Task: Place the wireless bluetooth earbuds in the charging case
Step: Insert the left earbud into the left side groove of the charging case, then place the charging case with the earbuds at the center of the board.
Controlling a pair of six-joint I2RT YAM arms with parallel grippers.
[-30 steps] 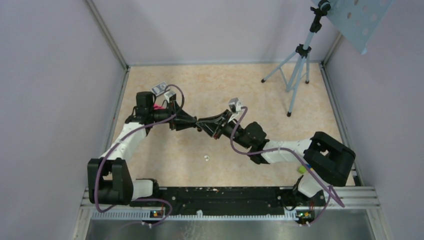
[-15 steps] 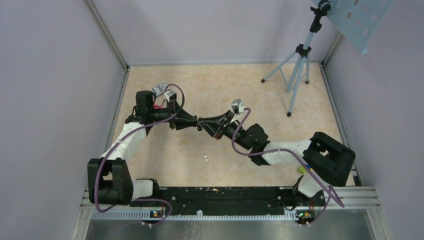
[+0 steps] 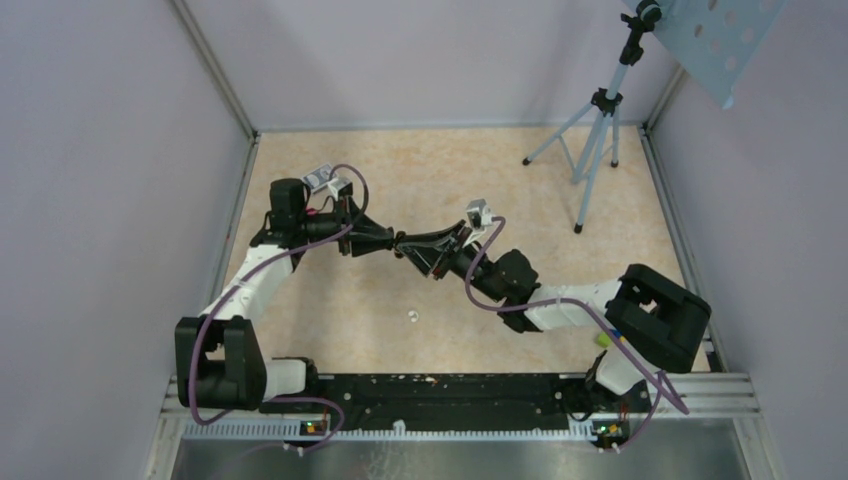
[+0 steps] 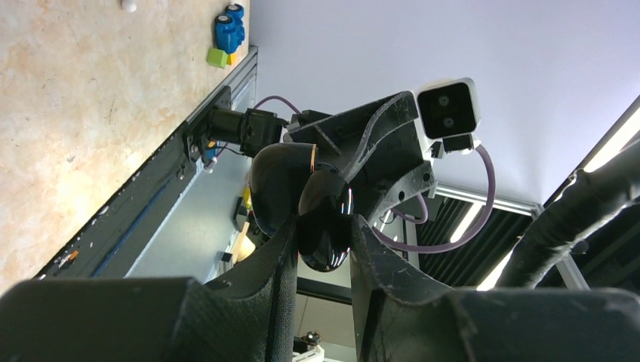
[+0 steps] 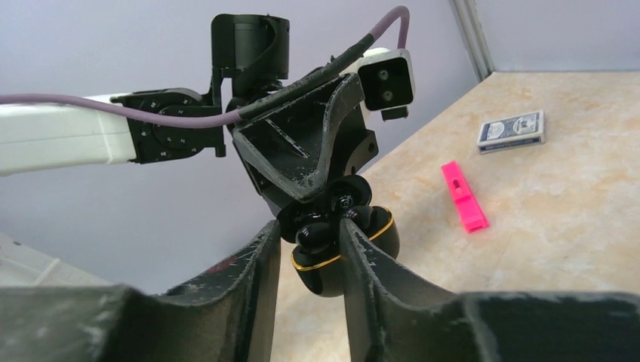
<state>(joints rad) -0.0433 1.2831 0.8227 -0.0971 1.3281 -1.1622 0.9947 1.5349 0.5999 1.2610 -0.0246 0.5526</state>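
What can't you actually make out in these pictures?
- Top view: black case lost between left gripper and right gripper, black on black.
- Top view: white speck on table, too tiny to identify.
- Right wrist view: the case's inside, partly blocked by fingers; the dark earbuds there only partly seen.

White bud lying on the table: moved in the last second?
No. The white bud sits the same distance from the black base rail as before.

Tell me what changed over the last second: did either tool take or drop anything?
Very little. The right arm drifted slightly rightward in the overhead view; the left arm hardly moved. Nothing was visibly taken or dropped: the left tool still clamps the black case, and the right tool still straddles it. The small white piece stayed put.
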